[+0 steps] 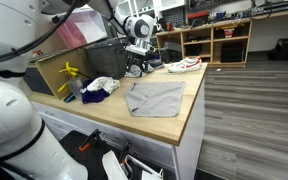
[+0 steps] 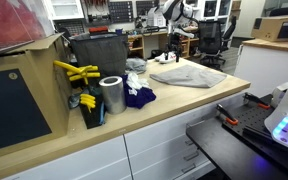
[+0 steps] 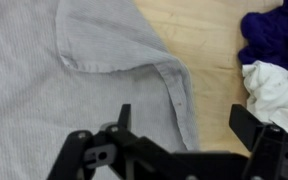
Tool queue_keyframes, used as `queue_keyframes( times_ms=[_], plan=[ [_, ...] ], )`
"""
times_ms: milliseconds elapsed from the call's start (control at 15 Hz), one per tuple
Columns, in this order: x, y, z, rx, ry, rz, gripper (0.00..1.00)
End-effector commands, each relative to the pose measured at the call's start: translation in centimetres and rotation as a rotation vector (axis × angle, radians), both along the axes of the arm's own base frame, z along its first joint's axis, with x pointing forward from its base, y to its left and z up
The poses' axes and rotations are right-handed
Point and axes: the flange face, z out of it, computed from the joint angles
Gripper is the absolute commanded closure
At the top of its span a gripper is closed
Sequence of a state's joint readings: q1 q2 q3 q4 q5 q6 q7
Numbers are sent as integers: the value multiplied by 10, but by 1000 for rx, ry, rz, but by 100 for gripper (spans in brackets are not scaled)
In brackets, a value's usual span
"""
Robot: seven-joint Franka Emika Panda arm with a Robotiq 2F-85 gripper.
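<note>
the gripper (image 3: pixel 180 135) hangs wide open and empty right over the gray cloth (image 3: pixel 64 80). the cloth lies spread flat on the wooden counter (image 3: pixel 206 35), beside a purple rag (image 3: pixel 274 30) and a white rag (image 3: pixel 276 90).

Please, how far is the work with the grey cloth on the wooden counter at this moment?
Done: the grey rectangular fabric cloth lies spread flat on the light wooden counter, apart from the crumpled purple cloth and the white cloth. In hand: the jaws stand open above the grey cloth, holding nothing. Left: no grasp is made yet; one edge looks turned over in the wrist view.
</note>
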State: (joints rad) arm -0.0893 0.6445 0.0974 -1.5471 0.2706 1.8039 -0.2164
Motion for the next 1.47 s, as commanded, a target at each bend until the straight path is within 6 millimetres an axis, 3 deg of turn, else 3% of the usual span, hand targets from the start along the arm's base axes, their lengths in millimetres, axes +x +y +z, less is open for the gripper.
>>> queue_keyframes(
  times_ms=[0, 333, 1000, 1400],
  plan=[
    [-24, -22, -16, -43, 90, 79, 0],
    [-42, -40, -47, -120, 137, 120, 0],
    [-45, -28, -98, -170, 178, 309, 0],
    [-34, -16, -99, -183, 143, 425, 0]
  ],
)
